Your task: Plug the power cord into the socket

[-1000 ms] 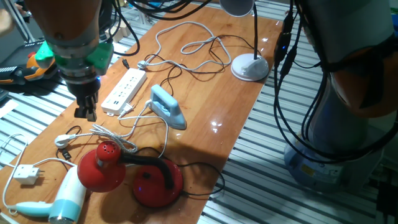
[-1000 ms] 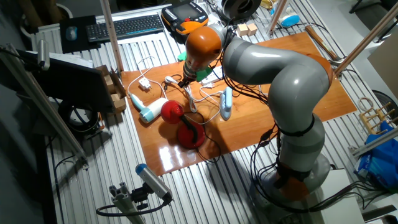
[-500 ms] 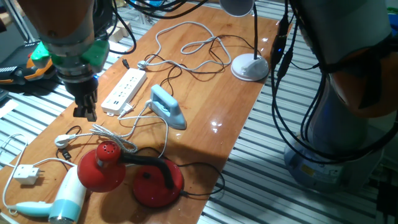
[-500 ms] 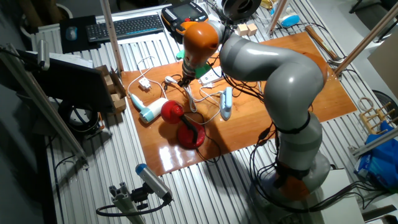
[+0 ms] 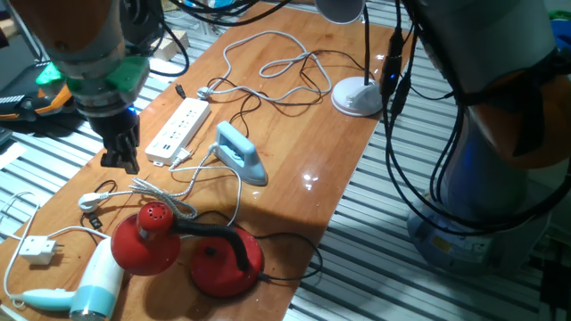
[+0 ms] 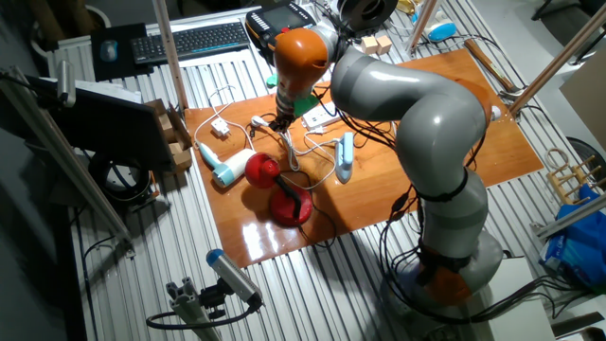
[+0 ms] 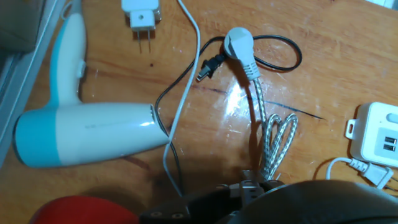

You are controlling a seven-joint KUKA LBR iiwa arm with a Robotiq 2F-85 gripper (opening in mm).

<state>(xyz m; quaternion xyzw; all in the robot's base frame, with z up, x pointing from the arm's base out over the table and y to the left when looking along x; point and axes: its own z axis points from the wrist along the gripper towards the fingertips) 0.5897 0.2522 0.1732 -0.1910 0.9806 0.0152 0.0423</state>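
Nearest me, at the counter's near-left corner, the hair dryer point(image 5: 85, 290) and red lamp point(image 5: 147, 239) lie untouched. Just beyond, the power cord point(image 5: 152, 192) rests bundled, its small white plug point(image 5: 87, 201) flat on the wood near the left edge, the iron point(image 5: 241, 153) further in. The gripper point(image 5: 119, 158) has stayed in place over the last second and hangs above that plug, holding nothing; whether its fingers are parted I cannot tell. So pickup hasn't begun, I judge. Farther along that edge, the socket point(image 5: 177, 130) waits.
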